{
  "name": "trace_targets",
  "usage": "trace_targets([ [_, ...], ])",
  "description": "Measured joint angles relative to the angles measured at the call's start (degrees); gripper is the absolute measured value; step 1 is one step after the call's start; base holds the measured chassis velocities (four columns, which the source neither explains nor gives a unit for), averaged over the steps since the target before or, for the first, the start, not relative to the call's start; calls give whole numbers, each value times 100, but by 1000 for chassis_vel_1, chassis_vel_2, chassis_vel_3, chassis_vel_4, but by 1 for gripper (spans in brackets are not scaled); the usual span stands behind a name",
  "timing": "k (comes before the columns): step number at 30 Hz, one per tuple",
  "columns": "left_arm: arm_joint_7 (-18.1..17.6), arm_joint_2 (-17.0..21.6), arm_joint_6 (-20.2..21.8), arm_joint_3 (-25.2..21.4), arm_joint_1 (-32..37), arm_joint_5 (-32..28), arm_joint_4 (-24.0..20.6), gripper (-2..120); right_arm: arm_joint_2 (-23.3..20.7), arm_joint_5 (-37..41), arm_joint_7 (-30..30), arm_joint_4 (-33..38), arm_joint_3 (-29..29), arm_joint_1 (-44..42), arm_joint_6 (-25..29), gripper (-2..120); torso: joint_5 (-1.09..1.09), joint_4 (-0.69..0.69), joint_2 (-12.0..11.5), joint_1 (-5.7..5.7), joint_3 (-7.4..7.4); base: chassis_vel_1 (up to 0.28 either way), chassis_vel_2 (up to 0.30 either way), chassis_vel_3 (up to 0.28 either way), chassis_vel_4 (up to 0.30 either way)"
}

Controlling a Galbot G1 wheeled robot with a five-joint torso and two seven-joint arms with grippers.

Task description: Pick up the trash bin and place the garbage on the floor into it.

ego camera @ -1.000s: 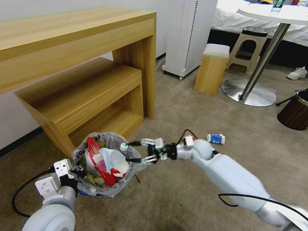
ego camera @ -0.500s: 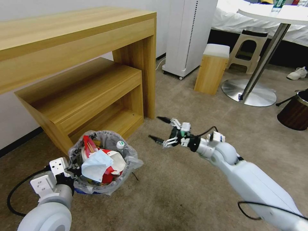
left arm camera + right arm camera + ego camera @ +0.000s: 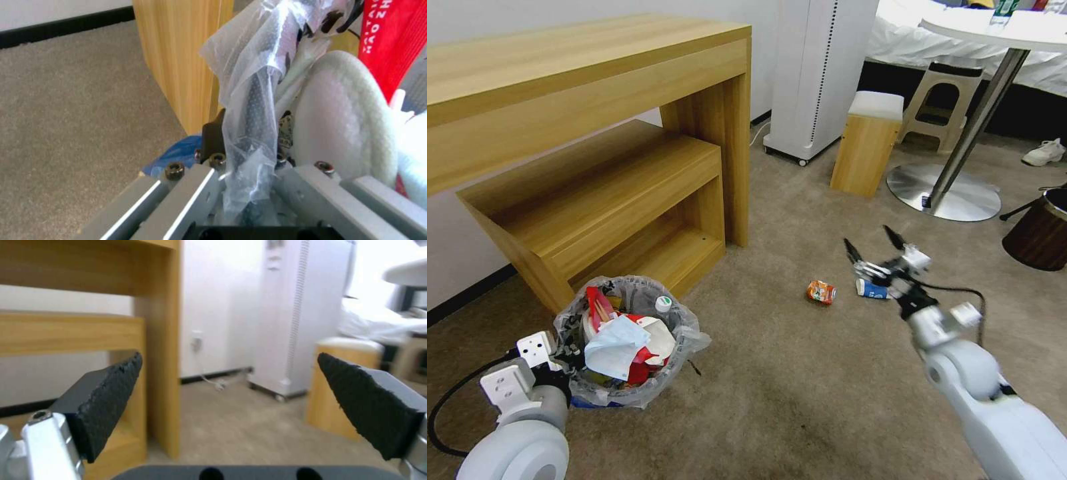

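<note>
The trash bin [image 3: 627, 390], with a crinkly printed bag, stands low at the left beside the wooden desk. It is heaped with garbage: pale-blue tissue [image 3: 614, 343], red wrappers, a white slipper [image 3: 342, 116]. My left gripper [image 3: 564, 363] is shut on the bin's bagged rim [image 3: 253, 100]. On the tan floor [image 3: 800, 387] lie an orange can [image 3: 821, 291] and a blue-white cup [image 3: 872, 289]. My right gripper [image 3: 870, 241] is open high above the floor, with nothing between its fingers [image 3: 111, 396].
A wooden desk [image 3: 587, 73] with a lower shelf stands behind the bin. Farther back are a white tower unit [image 3: 820, 73], a wooden stool [image 3: 867, 143], a plastic stool and a round table's metal base [image 3: 944, 190]. A dark-brown bin [image 3: 1037, 233] sits at the right.
My right gripper swung from over the trash bin to the right, high above the floor. Pale-blue tissue now lies on top of the bin. The left arm and bin shifted slightly left.
</note>
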Motion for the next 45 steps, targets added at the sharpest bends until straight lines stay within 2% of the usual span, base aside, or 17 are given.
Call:
trace_targets([
  [6, 15, -39, 5, 36, -27, 74, 6, 0, 336, -138, 212, 107, 480, -583, 160, 100, -1, 0, 0, 0, 0, 0, 0, 0, 0],
  [11, 105, -65, -22, 68, -40, 180, 38, 0, 428, -156, 215, 129, 618, -635, 239, 100, -2, 2, 0, 0, 0, 0, 0, 0, 0],
  [32, 215, -10, -101, 120, -24, 224, 77, 0, 704, -282, 27, 88, 569, -584, 415, 100, -2, 2, 0, 0, 1, -17, -15, -15, -16],
  [41, 233, 58, -155, 97, 11, 178, 62, 0, 819, -342, -5, 114, 585, -622, 425, 100, -2, -2, 0, 0, 1, -77, -91, -75, -73],
  [45, 225, 61, -181, 83, 36, 165, 51, 0, 877, -342, -66, 133, 576, -629, 426, 100, -3, 2, 0, 0, 1, 0, 0, 0, 0],
])
